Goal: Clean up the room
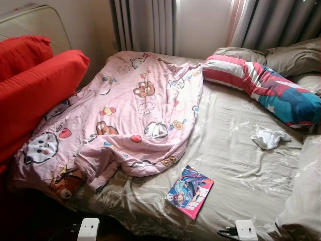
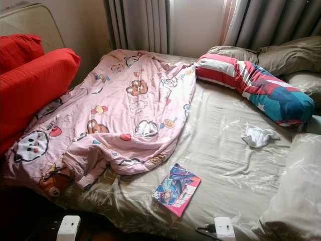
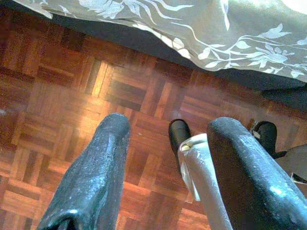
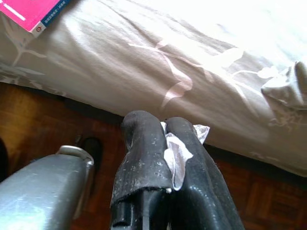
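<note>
- The bed (image 1: 235, 150), under a grey-beige leaf-print sheet, takes up most of the head view; a rumpled pink cartoon blanket (image 1: 135, 110) covers its left half, with red pillows (image 1: 35, 85) at the upper left of the frame
- A magazine (image 1: 190, 192) with a bright cover lies flat on the sheet at the lower centre, near the bed's front edge; its long axis runs on a slant from lower left toward upper right
- A crumpled white cloth (image 1: 269, 138) sits right of centre, well apart from the magazine; a long striped bolster (image 1: 261, 85) lies behind it across the upper right
- The right gripper (image 4: 165, 129) hangs low beside the bed's edge, jaws pressed together and pinching a scrap of white tissue (image 4: 176, 153); a pink corner of the magazine shows at the upper left of its wrist view
- The left gripper (image 3: 168, 139) hangs over the parquet floor (image 3: 62, 96), jaws spread with nothing between them
- Judgement: the magazine lies up and forward of both grippers, and looks nearer the right arm, but that one is occupied, so the free left gripper seems the likelier one to reach for it
</note>
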Robot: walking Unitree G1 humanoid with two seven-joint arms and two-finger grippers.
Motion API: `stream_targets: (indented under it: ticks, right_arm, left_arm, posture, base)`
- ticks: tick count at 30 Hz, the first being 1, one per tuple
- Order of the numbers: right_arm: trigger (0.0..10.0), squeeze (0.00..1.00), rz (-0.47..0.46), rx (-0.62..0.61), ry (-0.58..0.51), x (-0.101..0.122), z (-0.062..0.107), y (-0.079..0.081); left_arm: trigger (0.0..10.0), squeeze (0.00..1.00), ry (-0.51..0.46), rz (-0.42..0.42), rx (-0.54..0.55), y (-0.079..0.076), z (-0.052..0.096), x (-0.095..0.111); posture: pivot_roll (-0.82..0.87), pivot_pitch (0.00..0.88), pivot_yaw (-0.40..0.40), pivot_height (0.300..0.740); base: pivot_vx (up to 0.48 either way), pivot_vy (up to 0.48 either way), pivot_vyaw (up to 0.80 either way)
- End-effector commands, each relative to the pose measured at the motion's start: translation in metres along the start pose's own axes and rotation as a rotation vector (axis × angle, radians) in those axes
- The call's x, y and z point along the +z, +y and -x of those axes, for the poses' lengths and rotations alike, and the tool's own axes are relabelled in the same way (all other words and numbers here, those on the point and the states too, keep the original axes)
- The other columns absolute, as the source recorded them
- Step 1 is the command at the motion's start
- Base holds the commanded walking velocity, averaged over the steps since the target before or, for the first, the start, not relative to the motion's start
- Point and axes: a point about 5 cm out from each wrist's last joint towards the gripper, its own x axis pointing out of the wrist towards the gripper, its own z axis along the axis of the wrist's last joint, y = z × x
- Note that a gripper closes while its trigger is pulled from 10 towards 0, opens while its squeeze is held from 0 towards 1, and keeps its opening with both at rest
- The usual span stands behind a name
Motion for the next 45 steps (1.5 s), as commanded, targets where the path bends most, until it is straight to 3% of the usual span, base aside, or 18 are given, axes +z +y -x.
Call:
stream_targets:
  ticks: [1,10,45]
  right_arm:
    - [10.0,0.0,0.002,-0.001,-0.003,-0.002,0.0,0.001]
    - [10.0,0.0,-0.047,0.019,0.004,0.001,0.0,0.014]
    - [10.0,0.0,-0.031,0.05,0.024,0.0,-0.001,0.016]
  left_arm:
    - [10.0,0.0,0.019,0.003,0.002,0.001,0.0,-0.002]
    - [10.0,0.0,0.022,-0.009,0.0,0.002,0.0,-0.002]
    - [10.0,0.0,0.028,-0.029,-0.008,0.002,0.001,-0.003]
  posture:
    - [-0.11,0.0,-0.034,0.74]
    - [-0.11,0.0,-0.027,0.74]
    - [-0.1,0.0,-0.012,0.74]
  base:
    - [0.0,0.3,0.71]
    - [0.0,0.34,0.36]
    - [0.0,0.355,0.0]
